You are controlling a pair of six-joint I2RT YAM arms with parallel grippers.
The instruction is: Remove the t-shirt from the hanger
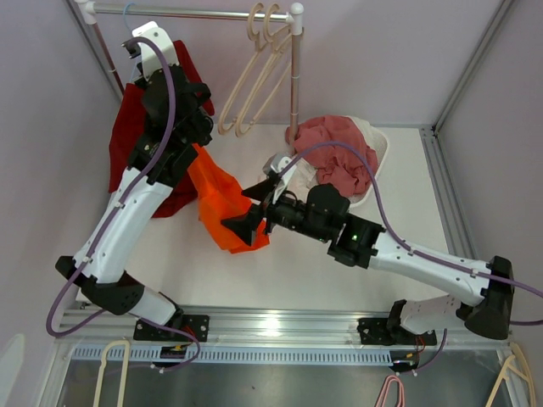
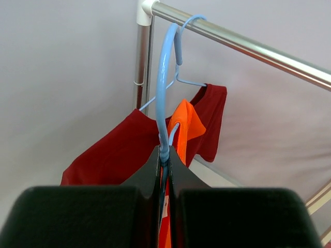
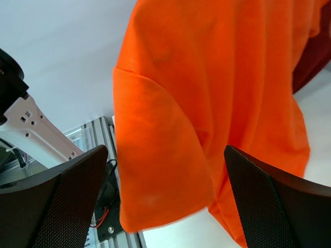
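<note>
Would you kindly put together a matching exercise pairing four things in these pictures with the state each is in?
Things:
1. left gripper
2. right gripper
3. red t-shirt
4. cream hangers

States:
A. bare, hooked on the rail
B. open, facing the orange t-shirt
C. shut on the blue hanger
D. hanging on its own hanger beside the orange t-shirt

Pairs: 1-C, 2-B, 3-D, 4-A.

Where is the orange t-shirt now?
The orange t-shirt hangs left of centre in the top view, on the blue hanger, between the red shirt and the right pincer.
</note>
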